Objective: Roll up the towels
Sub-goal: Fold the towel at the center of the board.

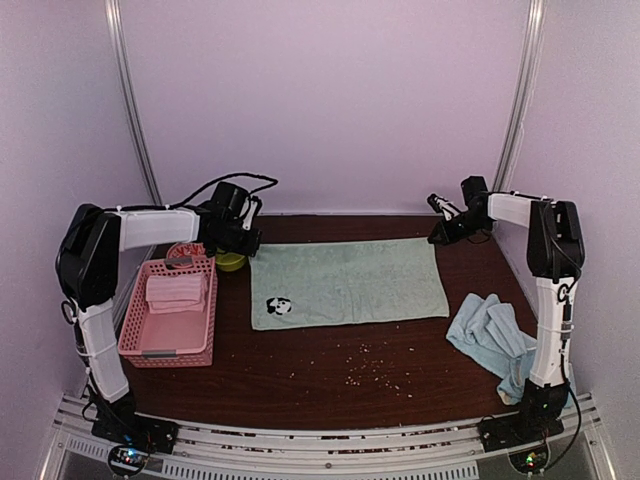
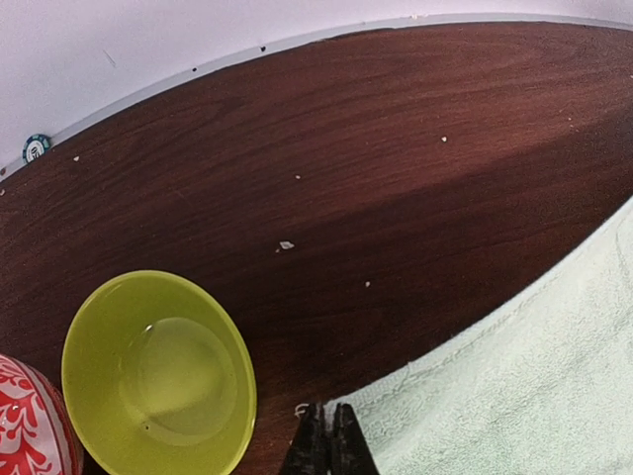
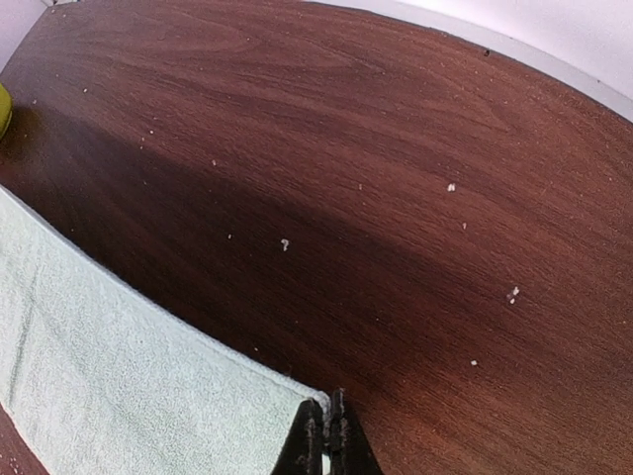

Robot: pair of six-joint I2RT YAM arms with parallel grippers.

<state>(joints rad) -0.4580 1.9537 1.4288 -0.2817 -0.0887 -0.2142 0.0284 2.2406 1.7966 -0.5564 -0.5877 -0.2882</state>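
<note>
The mint green towel (image 1: 345,282) lies spread flat mid-table, its small dark mark (image 1: 279,306) near the front left corner. My left gripper (image 1: 246,243) is shut on the towel's far left corner, seen in the left wrist view (image 2: 329,435) with the cloth (image 2: 524,386) running right. My right gripper (image 1: 437,236) is shut on the far right corner, seen in the right wrist view (image 3: 326,435) with the cloth (image 3: 119,386) running left. A light blue towel (image 1: 492,335) lies crumpled at the right. A pink towel (image 1: 174,292) lies folded in the pink basket (image 1: 140,338).
A yellow-green bowl (image 2: 158,371) stands just left of the left gripper, beside a red patterned bowl (image 2: 30,421). Crumbs (image 1: 370,368) are scattered on the dark wood table (image 1: 330,380) in front of the green towel. The back wall is close behind both grippers.
</note>
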